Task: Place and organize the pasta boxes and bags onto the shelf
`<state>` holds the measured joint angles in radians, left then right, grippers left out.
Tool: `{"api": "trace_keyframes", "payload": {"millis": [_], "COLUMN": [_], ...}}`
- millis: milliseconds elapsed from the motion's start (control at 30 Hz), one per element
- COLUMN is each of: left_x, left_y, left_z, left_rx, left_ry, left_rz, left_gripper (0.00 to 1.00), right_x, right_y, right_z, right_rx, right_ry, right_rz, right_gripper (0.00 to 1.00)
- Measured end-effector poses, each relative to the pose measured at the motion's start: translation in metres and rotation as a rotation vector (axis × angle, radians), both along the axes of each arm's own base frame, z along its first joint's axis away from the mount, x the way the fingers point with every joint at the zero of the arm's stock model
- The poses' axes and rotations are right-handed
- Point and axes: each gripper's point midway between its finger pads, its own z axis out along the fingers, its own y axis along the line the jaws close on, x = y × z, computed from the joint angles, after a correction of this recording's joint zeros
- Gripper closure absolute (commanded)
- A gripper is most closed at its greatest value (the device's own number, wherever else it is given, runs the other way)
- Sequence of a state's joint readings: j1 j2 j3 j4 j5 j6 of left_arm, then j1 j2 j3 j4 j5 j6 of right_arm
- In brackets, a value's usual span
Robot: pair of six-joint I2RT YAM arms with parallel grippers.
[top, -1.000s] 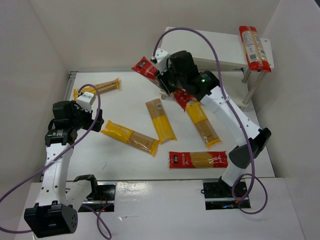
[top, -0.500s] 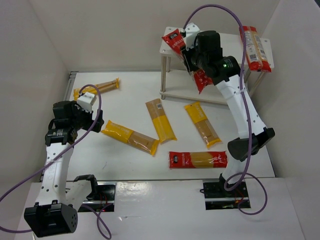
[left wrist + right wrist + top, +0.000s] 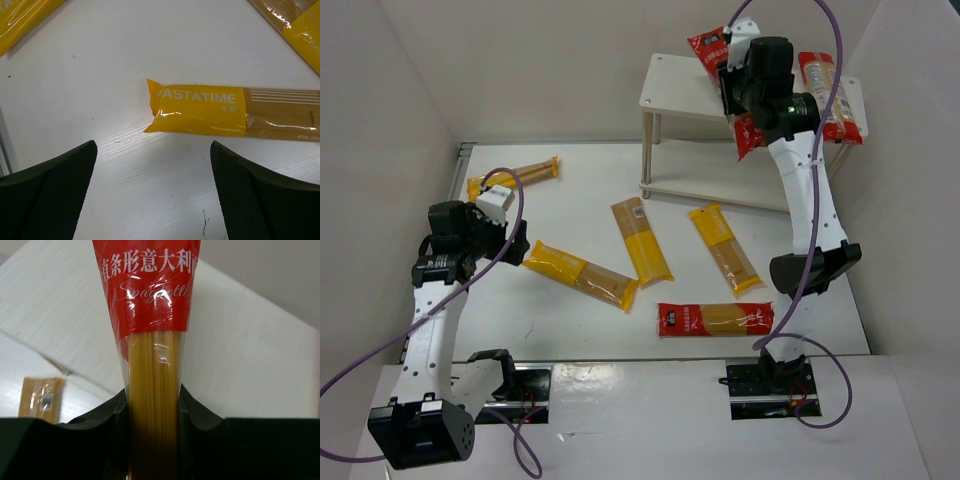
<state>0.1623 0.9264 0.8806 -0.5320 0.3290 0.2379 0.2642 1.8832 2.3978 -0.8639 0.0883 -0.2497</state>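
Risen since a second ago, the right gripper (image 3: pixel 152 405) is now above the white two-tier shelf (image 3: pixel 670 88), clamped on a red-ended spaghetti packet (image 3: pixel 150 315). Meanwhile the left gripper (image 3: pixel 152 146) is wide apart and empty. I count three red-ended packets in all, and four yellow clear-window packets (image 3: pixel 580 273) lie on the white table (image 3: pixel 570 335).

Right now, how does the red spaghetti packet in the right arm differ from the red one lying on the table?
The held packet is clamped in the right end effector, raised by the shelf; the table packet lies free. The held packet slants; the table packet lies flat. Both have red ends and yellow middles.
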Motion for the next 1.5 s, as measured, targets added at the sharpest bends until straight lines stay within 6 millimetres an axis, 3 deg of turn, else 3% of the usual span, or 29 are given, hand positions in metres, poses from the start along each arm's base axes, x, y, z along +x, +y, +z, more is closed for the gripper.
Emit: {"api": "trace_keyframes", "payload": {"millis": [233, 333, 533, 800, 1167, 1500], "left_x": [-0.001, 0.000, -0.001, -0.001, -0.001, -0.001], "left_y": [-0.001, -0.001, -0.002, -0.003, -0.004, -0.004], "left_z": [-0.004, -0.006, -0.012, -0.012, -0.014, -0.017], "left_rx": [-0.005, -0.007, -0.005, -0.003, -0.009, -0.011], "left_ry": [0.018, 0.026, 0.049, 0.051, 0.058, 0.069], "left_rz": [-0.002, -0.007, -0.018, -0.028, -0.034, -0.037], "left_gripper": [0.01, 0.01, 0.01, 0.01, 0.01, 0.01], "right_x": [0.026, 0.027, 0.035, 0.059, 0.058, 0.056], "right_y": [-0.040, -0.050, -0.062, -0.090, -0.122, -0.128], "right_z": [0.051, 0.059, 0.046, 0.012, 0.015, 0.013], "right_rx": [0.040, 0.044, 0.054, 0.049, 0.057, 0.055], "right_ry": [-0.145, -0.171, -0.142, -0.081, -0.096, -0.086], "right_rz": [-0.089, -0.110, -0.125, -0.188, -0.277, -0.309], "right_gripper": [1.00, 1.00, 1.00, 1.00, 1.00, 0.95]}}
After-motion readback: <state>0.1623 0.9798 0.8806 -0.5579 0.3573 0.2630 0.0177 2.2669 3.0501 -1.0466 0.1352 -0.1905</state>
